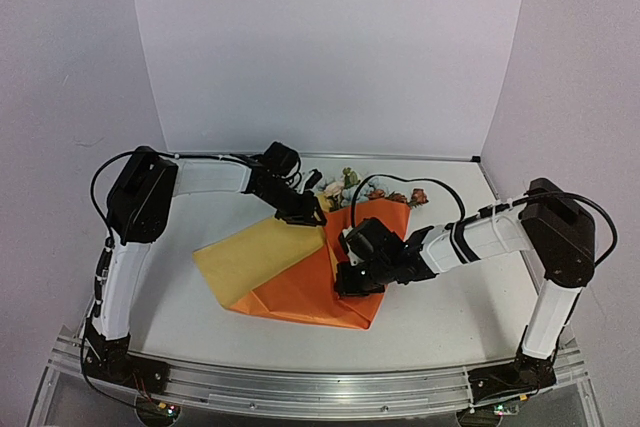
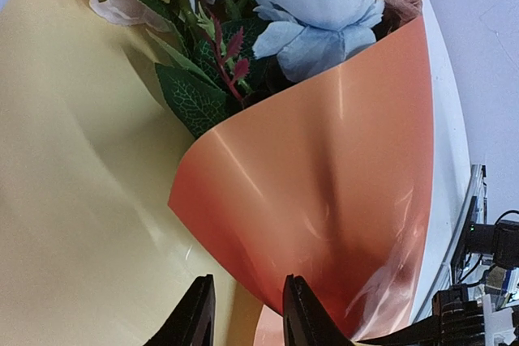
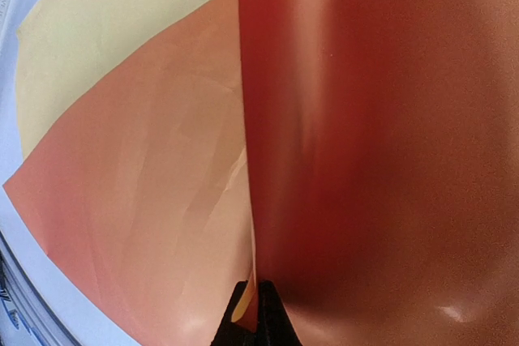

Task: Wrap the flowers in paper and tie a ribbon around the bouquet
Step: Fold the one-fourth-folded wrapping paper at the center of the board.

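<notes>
The flowers (image 1: pixel 345 187) lie at the back of the table, pink and blue heads (image 2: pixel 316 6) poking out past the paper (image 1: pixel 300 292). The sheet shows its yellow face on the left and orange on the right. An orange flap (image 2: pixel 324 184) curls up over the stems, making a loose bouquet (image 1: pixel 368 212). My left gripper (image 1: pixel 303 215) hovers at the flap's edge; its jaws (image 2: pixel 247 313) stand apart with nothing pinched between them. My right gripper (image 1: pixel 348 272) is shut on a raised orange fold of the paper (image 3: pixel 365 143), nipped between its tips (image 3: pixel 258 313). The ribbon is out of view.
White backdrop panels (image 1: pixel 330 47) close the back and sides of the table. An aluminium rail (image 1: pixel 300 387) runs along the near edge by the arm bases. The right arm's dark links and cables (image 2: pixel 486 249) sit just right of the paper.
</notes>
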{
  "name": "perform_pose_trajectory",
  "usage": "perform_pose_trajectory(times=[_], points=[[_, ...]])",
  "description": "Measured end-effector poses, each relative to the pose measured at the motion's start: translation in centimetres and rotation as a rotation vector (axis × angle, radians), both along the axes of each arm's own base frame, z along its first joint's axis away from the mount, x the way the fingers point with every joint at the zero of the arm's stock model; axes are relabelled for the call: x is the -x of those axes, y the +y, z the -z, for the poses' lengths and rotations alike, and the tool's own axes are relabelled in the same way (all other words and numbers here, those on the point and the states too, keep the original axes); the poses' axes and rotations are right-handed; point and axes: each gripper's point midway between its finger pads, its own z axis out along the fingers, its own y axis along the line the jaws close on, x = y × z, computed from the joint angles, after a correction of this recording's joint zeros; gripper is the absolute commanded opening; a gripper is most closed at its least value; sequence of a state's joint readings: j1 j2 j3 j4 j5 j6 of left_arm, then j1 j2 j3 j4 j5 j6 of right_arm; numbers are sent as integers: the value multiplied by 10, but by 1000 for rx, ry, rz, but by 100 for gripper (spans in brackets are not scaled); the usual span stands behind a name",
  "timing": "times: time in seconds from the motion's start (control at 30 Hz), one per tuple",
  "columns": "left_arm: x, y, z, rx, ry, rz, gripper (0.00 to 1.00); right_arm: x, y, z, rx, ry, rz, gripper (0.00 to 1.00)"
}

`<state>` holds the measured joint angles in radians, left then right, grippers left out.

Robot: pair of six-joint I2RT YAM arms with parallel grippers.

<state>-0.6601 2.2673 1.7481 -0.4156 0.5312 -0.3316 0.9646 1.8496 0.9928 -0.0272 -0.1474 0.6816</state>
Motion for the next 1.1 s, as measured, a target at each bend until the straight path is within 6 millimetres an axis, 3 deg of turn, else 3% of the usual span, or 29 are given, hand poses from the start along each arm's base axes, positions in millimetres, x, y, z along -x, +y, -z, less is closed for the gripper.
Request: perform_pose_trajectory(times=[0.2,0.47,0.67,0.9,1.1], points=[[-2,-1,3,0,5,-8,37,1,-1,1,8,2,-5,0],[-7,-4,4,2,0,-13,22,2,-1,0,17,7,-14,2],[-13,-6,5,-5,-14,-23,2,3,-2,0,26,11,-23,18],[-16,-3,9,-18,-30,-34,0,5,0,-9,8,18,-26,48],[-10,6,32,-43,-5,-50,0,10,-9,-32,-34,0,-8,46]])
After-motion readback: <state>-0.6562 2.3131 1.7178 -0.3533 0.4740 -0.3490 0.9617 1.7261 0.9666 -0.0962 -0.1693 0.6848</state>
